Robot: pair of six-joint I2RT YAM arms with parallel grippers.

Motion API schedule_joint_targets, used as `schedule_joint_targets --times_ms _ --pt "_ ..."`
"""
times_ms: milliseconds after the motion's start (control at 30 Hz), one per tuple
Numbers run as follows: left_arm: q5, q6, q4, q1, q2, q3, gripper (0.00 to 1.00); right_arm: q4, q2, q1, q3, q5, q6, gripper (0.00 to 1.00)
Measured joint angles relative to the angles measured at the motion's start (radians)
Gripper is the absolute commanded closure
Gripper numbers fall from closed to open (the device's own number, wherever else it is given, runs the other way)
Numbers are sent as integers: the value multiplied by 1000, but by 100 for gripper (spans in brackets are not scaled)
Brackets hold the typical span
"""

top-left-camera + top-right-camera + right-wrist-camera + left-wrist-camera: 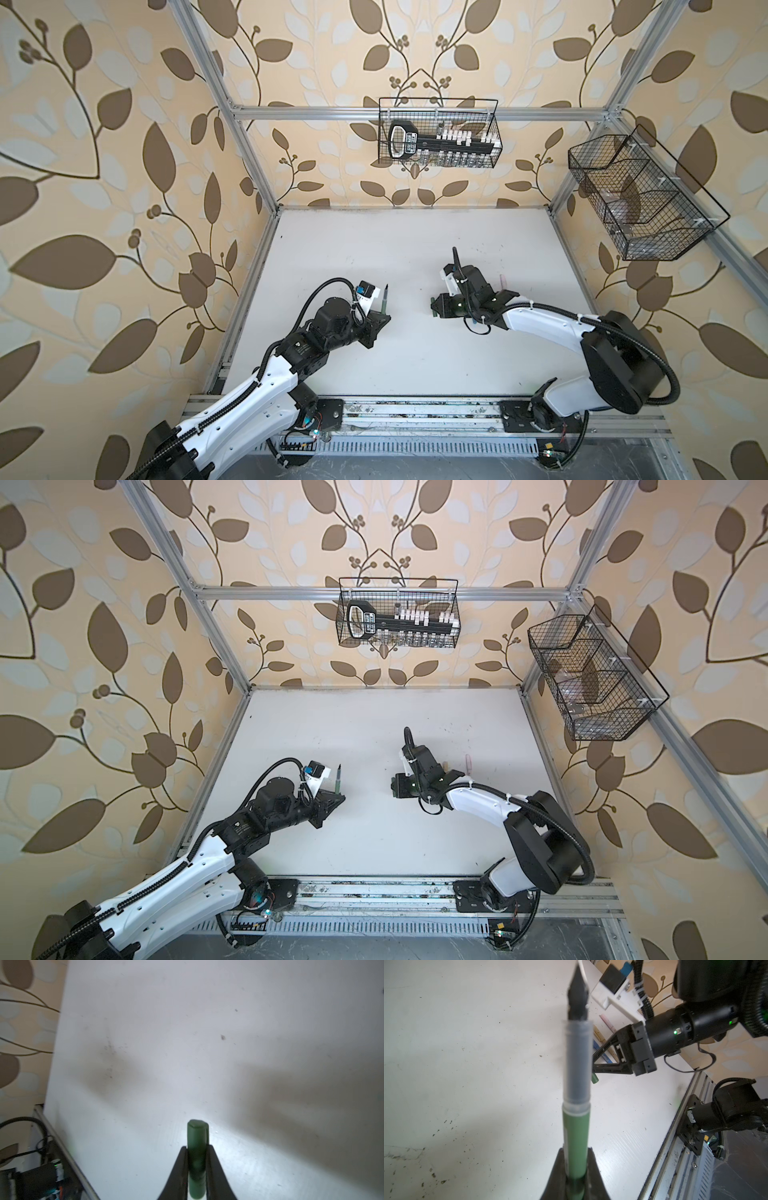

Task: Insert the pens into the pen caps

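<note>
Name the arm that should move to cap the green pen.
Right, probably: the right end effector grips the short green cap near the middle, while the left end effector holds the green pen, tip exposed.

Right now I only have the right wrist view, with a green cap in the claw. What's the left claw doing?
Observer: The left claw is shut on the green pen, whose dark tip is bare.
Operator: How near is it to my cap?
Observer: They're apart. In a top view, bare table separates the pen from the green cap in the right claw.
Operator: Any other pens?
Observer: A pink pen, tan pen and blue pen lie side by side behind the right claw.
</note>
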State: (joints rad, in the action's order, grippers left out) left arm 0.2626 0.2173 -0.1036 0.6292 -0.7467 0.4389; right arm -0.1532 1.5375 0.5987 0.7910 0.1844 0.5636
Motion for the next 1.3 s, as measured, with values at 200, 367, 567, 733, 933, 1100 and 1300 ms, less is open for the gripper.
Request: schedule_joint_targets --times_ms 200,367,567,733,933,1100,1300 --pt "3 0 2 0 0 -1 100 -162 154 2 141 -36 -56 81" --pt "11 0 3 0 0 -3 100 -278 204 17 240 -94 -107 70" --pt "18 0 3 0 0 -3 100 -368 247 36 311 -124 -146 58" --pt "18 0 3 0 0 -3 100 -420 285 51 366 -142 -156 55" --pt "19 0 3 0 0 -3 100 -479 353 74 430 -201 -177 55" --pt "23 0 3 0 2 -3 100 -510 394 95 480 -253 -196 62" --pt "24 -1 3 0 8 -3 100 -517 396 93 484 -280 -214 74"
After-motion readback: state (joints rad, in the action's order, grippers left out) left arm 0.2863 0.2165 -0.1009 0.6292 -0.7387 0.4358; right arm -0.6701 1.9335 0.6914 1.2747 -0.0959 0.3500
